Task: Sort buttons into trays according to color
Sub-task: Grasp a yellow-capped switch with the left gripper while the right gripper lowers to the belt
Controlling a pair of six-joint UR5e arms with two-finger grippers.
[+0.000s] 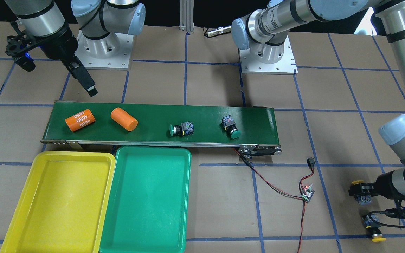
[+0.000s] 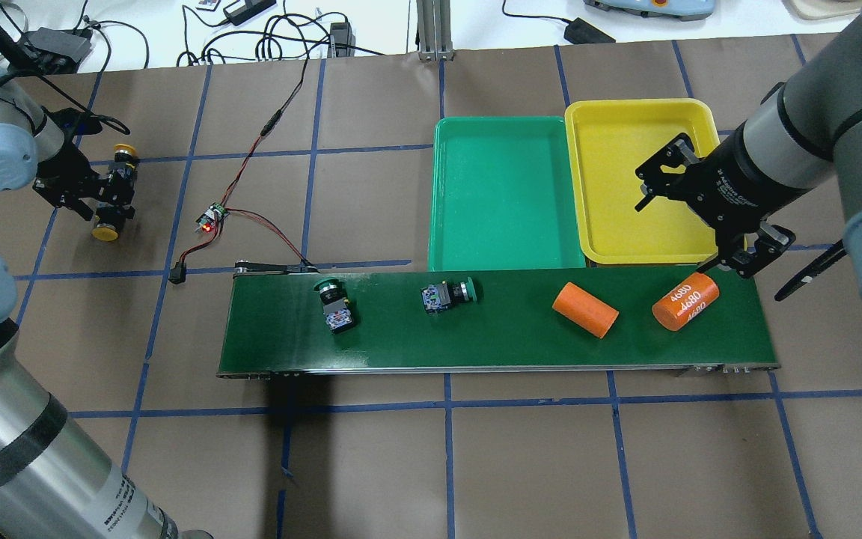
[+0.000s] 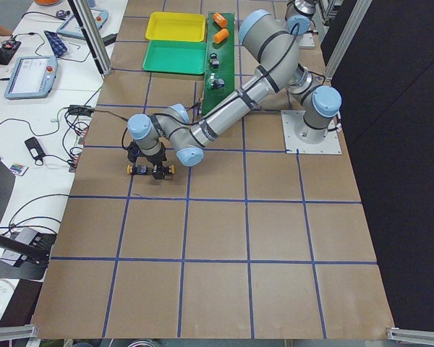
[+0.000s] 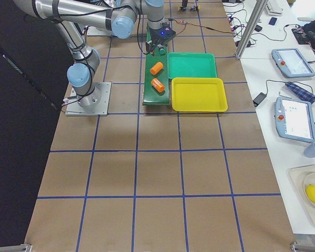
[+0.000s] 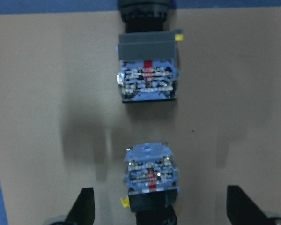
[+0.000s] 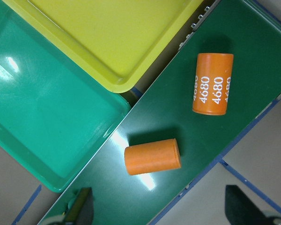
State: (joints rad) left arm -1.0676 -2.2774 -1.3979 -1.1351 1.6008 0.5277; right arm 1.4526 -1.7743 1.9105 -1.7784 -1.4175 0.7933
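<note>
Around yellow button (image 5: pixel 150 168), left hand (image 5: pixel 159 189) spread

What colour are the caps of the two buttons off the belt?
Yellow: the upper cap and the lower cap; exterior front-facing view shows them best.

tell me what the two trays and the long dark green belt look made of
Shallow yellow rectangular tray and shallow green rectangular tray: probably moulded plastic, smooth and semi-glossy, with rounded rims and soft light spots. Long dark-green conveyor belt: likely rubbery or PVC sheet, glossy, given its bright reflections.
</note>
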